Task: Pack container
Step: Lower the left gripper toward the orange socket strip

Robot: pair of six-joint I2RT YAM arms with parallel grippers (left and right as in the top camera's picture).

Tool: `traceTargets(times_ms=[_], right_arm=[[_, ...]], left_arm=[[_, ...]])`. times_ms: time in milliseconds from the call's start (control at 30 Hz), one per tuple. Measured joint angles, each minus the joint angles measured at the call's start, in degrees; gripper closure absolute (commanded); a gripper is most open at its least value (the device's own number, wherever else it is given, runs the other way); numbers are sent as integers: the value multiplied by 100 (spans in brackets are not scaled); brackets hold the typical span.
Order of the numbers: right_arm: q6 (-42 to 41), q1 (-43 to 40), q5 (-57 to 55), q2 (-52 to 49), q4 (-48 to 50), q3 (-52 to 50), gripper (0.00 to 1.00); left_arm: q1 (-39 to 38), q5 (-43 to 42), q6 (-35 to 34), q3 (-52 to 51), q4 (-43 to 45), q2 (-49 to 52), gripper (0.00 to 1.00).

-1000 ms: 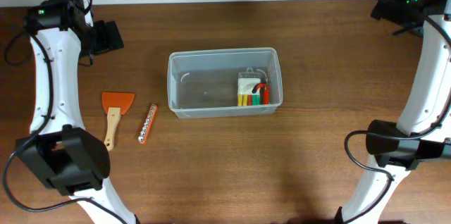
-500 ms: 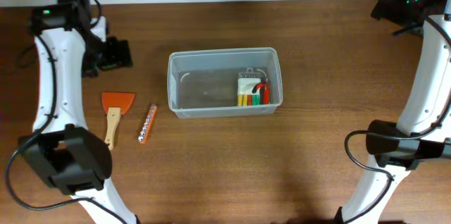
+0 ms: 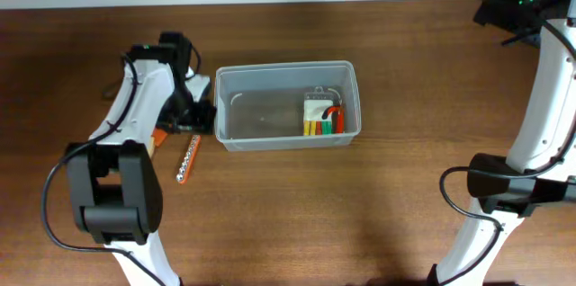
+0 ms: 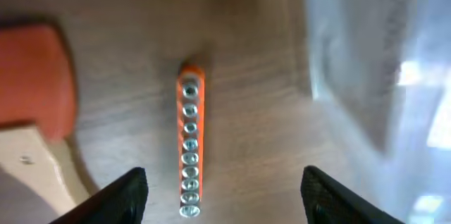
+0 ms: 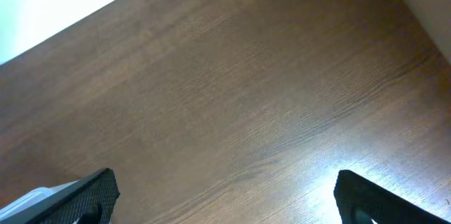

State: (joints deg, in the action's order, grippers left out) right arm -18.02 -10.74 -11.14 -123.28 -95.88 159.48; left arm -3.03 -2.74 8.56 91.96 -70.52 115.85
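Observation:
The clear plastic container (image 3: 286, 70) sits mid-table and holds a small pack of coloured tools (image 3: 322, 117) at its right end. An orange strip of metal bits (image 3: 187, 157) lies left of it; in the left wrist view the strip (image 4: 190, 143) lies between my open fingers. My left gripper (image 3: 191, 117) hovers over the table by the container's left wall (image 4: 366, 62), open and empty (image 4: 224, 199). An orange scraper with a wooden handle (image 4: 32, 104) lies left of the strip, mostly hidden under the arm in the overhead view. My right gripper (image 5: 225, 199) is open, far back right.
The right arm's base (image 3: 504, 192) stands at the right side of the table. The right wrist view shows bare wood and a corner of the container (image 5: 32, 199). A white wall runs along the back edge.
My left arm has swung from the far left back corner toward the container and now hovers over the bit strip and scraper. The right arm has not moved.

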Motion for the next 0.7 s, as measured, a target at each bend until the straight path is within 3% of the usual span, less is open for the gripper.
traceTargets(times_ms=[700], right_arm=[[0,0,2,0,2,0,1]], left_arm=[[348,-138,684,-1300,870,0,30]])
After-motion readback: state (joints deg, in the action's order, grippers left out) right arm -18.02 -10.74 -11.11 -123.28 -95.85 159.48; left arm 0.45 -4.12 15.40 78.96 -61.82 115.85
